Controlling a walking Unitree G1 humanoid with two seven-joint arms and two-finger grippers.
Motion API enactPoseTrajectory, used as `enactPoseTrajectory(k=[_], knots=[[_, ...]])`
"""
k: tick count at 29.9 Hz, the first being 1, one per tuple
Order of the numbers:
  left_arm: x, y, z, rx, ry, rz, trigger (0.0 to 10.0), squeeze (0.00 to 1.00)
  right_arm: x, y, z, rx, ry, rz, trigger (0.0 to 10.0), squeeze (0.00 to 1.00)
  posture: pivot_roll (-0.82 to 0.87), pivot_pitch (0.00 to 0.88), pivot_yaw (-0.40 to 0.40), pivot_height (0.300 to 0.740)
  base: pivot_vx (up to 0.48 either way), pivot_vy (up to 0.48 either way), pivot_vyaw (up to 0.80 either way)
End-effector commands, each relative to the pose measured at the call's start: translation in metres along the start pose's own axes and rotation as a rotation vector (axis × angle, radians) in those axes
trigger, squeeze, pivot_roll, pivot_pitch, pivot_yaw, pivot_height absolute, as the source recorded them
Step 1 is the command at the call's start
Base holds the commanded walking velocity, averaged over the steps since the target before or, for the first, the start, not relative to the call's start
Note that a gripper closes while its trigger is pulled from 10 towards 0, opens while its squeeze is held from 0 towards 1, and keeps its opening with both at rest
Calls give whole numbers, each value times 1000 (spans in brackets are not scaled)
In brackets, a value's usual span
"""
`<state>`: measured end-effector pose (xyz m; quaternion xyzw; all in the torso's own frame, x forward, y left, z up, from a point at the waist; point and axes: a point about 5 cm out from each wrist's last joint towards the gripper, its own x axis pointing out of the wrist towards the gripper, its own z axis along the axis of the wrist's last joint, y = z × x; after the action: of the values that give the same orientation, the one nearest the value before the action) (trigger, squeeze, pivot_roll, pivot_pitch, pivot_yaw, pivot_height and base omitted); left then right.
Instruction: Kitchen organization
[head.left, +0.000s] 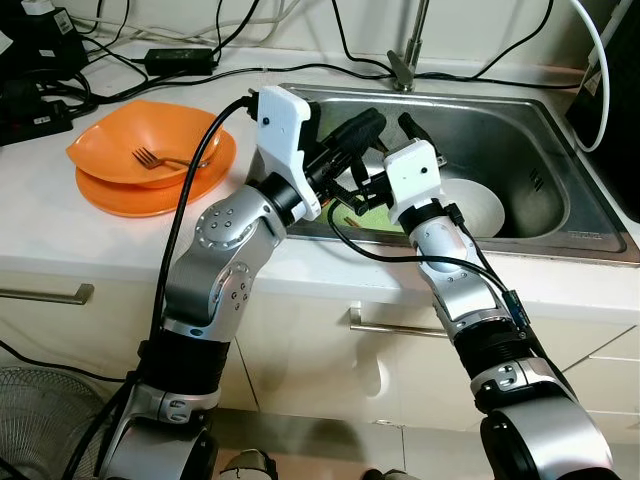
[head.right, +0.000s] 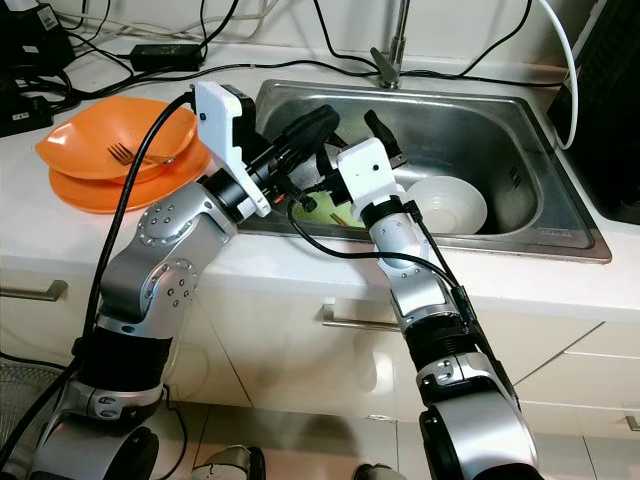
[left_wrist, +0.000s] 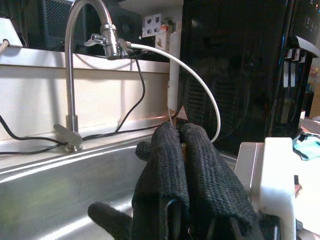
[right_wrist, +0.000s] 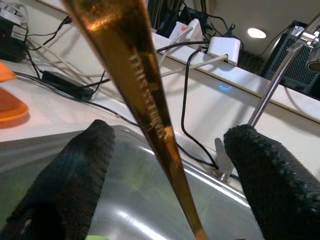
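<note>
Over the near left part of the steel sink, my left gripper is shut on a slim golden utensil handle. In the left wrist view its fingers press together with a sliver of gold between them. My right gripper is open, and the handle crosses the gap between its two fingers without either clearly touching it. The right wrist sits just beside the left gripper. The utensil's head is hidden. A white bowl lies in the sink.
Two stacked orange dishes with a fork stand on the white counter to the left. Something green lies on the sink floor. The faucet rises behind the sink, and cables and a power brick run along the back.
</note>
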<state>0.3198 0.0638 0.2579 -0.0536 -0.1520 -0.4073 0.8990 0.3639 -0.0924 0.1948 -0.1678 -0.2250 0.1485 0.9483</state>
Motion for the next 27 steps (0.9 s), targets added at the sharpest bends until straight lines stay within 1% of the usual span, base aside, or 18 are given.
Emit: enactPoseTrajectory(k=[1,6,17,27], knots=[[0,-5,7,13,-20,-29,10000,0,-1,1,1,9,-12,8,0,0,88,39,2,740,0,0,0],[0,-6,10,21,-16,-40,10000,0,-2,2,1,15,-11,3,0,0,91,40,5,740,0,0,0],[-1,-5,7,36,9,-33,10000,0,-4,4,-1,31,-5,6,0,0,92,44,10,740,0,0,0],[-4,0,7,59,26,-9,10000,0,-5,3,-4,37,8,-1,0,0,94,49,11,740,0,0,0]])
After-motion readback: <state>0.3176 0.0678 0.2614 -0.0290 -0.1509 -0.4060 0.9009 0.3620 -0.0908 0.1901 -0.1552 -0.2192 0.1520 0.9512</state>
